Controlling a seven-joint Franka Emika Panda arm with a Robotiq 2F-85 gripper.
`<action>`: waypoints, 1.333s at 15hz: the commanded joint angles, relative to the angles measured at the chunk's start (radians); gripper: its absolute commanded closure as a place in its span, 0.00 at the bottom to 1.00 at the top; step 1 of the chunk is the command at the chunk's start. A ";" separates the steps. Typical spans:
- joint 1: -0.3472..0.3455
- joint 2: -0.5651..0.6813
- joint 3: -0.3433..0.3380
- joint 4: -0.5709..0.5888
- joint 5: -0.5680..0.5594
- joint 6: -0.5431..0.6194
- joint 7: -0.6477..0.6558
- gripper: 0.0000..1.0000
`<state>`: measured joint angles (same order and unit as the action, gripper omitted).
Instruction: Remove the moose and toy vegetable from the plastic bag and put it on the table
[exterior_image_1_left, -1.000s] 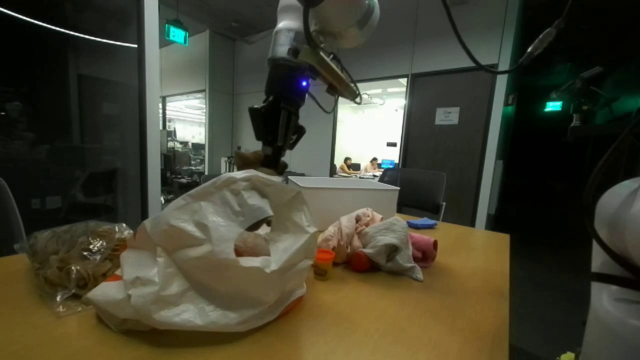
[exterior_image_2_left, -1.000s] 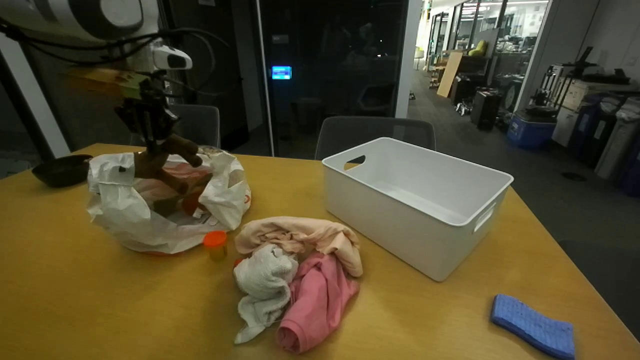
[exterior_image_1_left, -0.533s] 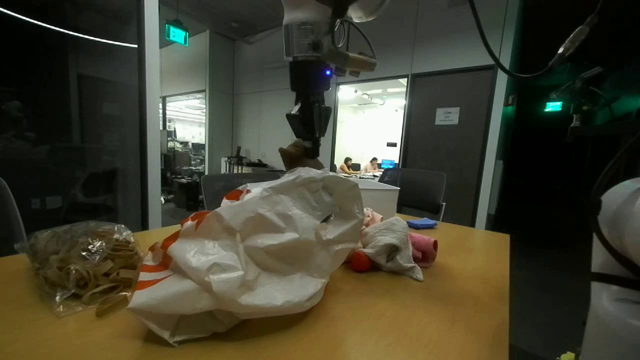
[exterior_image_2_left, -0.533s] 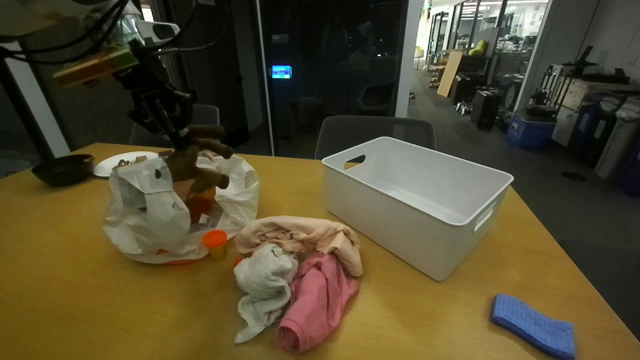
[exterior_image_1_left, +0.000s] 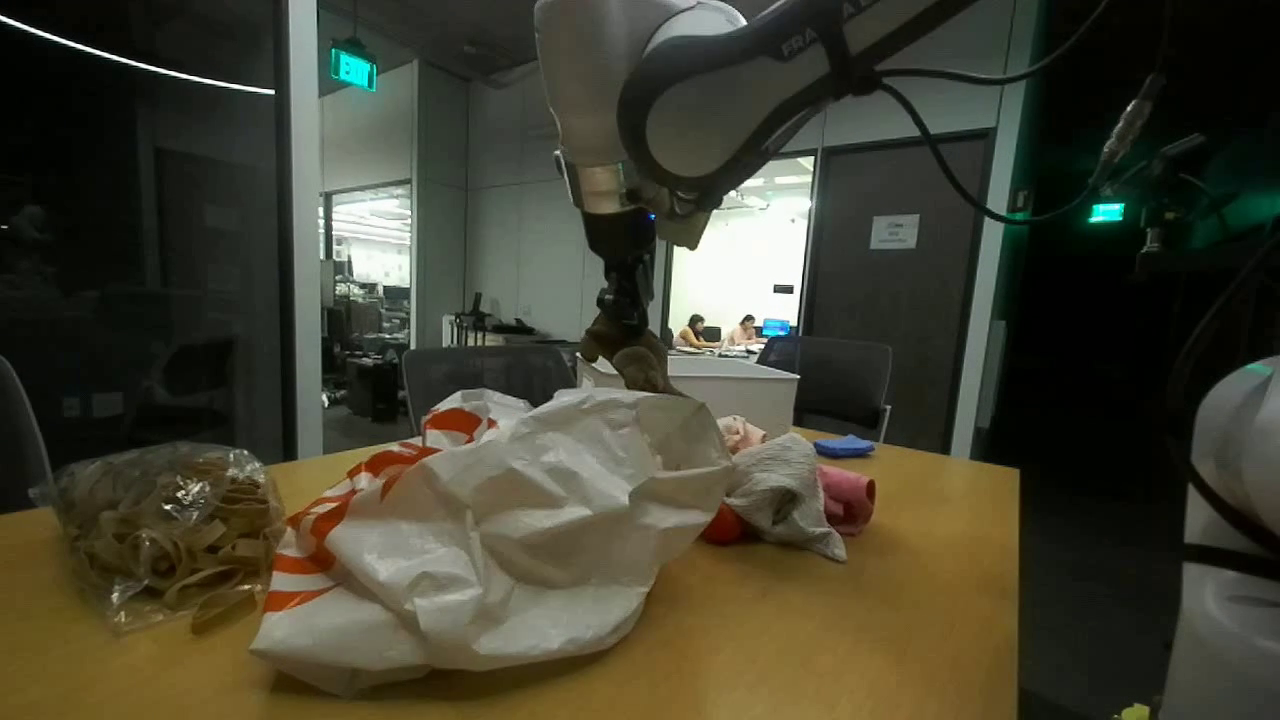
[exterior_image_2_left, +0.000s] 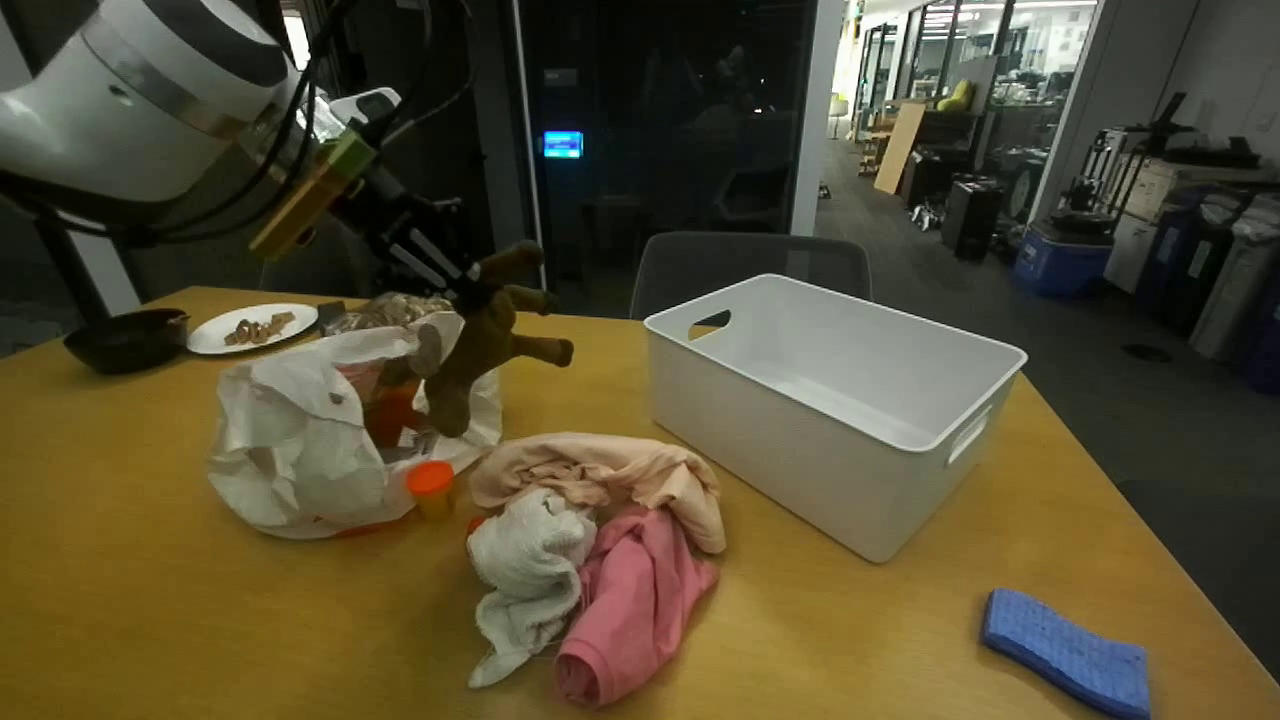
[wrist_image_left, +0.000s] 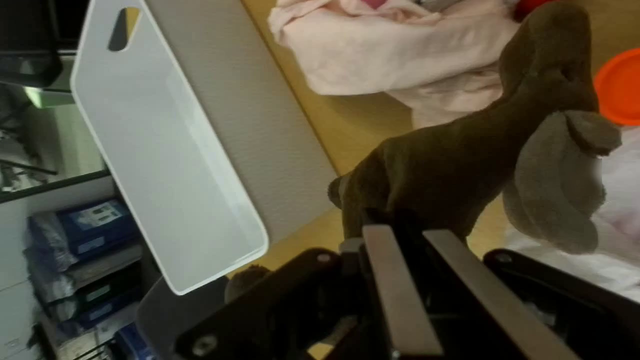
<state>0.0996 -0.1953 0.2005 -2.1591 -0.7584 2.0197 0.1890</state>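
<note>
My gripper (exterior_image_2_left: 468, 290) is shut on the brown plush moose (exterior_image_2_left: 480, 345) and holds it above the table (exterior_image_2_left: 850, 640), over the near right rim of the plastic bag (exterior_image_2_left: 300, 430). The moose hangs tilted, its legs pointing right and its head down. The wrist view shows its body (wrist_image_left: 450, 155) across the fingertips (wrist_image_left: 405, 225). In an exterior view the moose (exterior_image_1_left: 640, 365) is partly behind the white bag with orange-red print (exterior_image_1_left: 520, 520). Inside the bag lies an orange-red thing (exterior_image_2_left: 393, 415); I cannot tell whether it is the toy vegetable.
A white bin (exterior_image_2_left: 790, 450) stands right of the bag. Pink, peach and white cloths (exterior_image_2_left: 630, 590) and an orange-lidded tub (exterior_image_2_left: 430, 490) lie close by. A clear bag of tan bits (exterior_image_1_left: 170, 530), a dark pan (exterior_image_2_left: 125, 340), a white plate (exterior_image_2_left: 215, 330) and a blue cloth (exterior_image_2_left: 1065, 650) are farther off.
My gripper has carried the moose sideways toward the bin. The bag was dragged along a little and has sagged, uncovering the plate and more of the clear bag.
</note>
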 joint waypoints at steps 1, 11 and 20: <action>-0.033 -0.024 -0.022 -0.028 -0.210 0.054 0.124 0.96; 0.005 -0.007 -0.049 0.054 0.105 0.079 0.338 0.02; 0.036 0.093 -0.059 0.001 0.661 0.316 0.136 0.00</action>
<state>0.1206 -0.1339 0.1523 -2.1134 -0.2582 2.2635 0.4228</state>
